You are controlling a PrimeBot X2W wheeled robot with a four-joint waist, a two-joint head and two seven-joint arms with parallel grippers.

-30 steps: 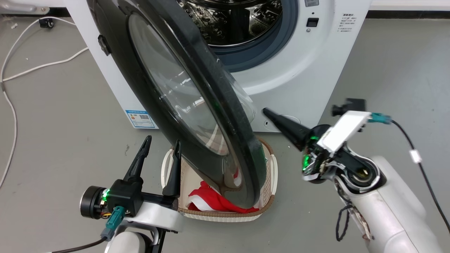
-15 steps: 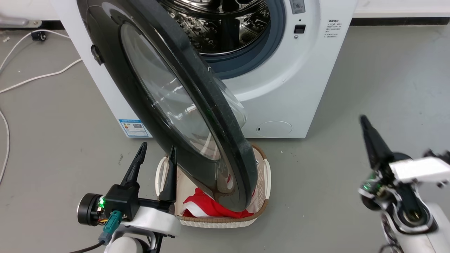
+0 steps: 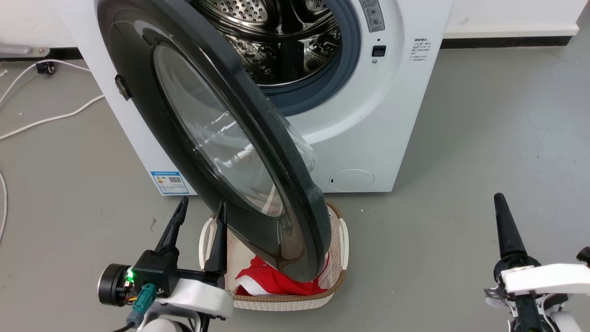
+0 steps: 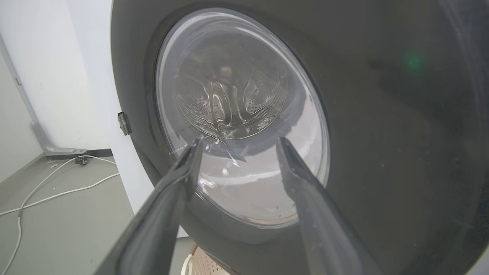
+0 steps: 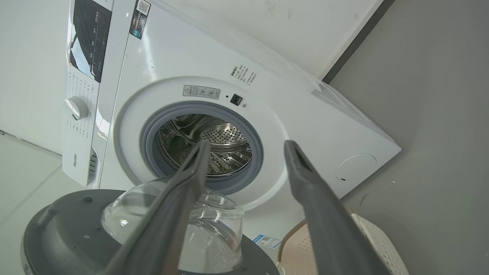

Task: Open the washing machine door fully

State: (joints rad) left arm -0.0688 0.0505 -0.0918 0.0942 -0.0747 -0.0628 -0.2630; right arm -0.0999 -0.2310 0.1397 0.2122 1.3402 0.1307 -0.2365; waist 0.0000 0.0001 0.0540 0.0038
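The left end effector (image 3: 203, 200) was fitted with two long, dark, tapering fingers (image 3: 171, 230) set on a black block, on which a green light (image 3: 130, 275) was lit. A round black cap (image 3: 110, 284) was mounted on the block's left side, and a teal connector (image 3: 146, 295) was plugged in beneath. The wrist housing (image 3: 198, 295) was moulded in white. The right end effector (image 3: 500, 199) was carried on a white bracket (image 3: 544, 276).
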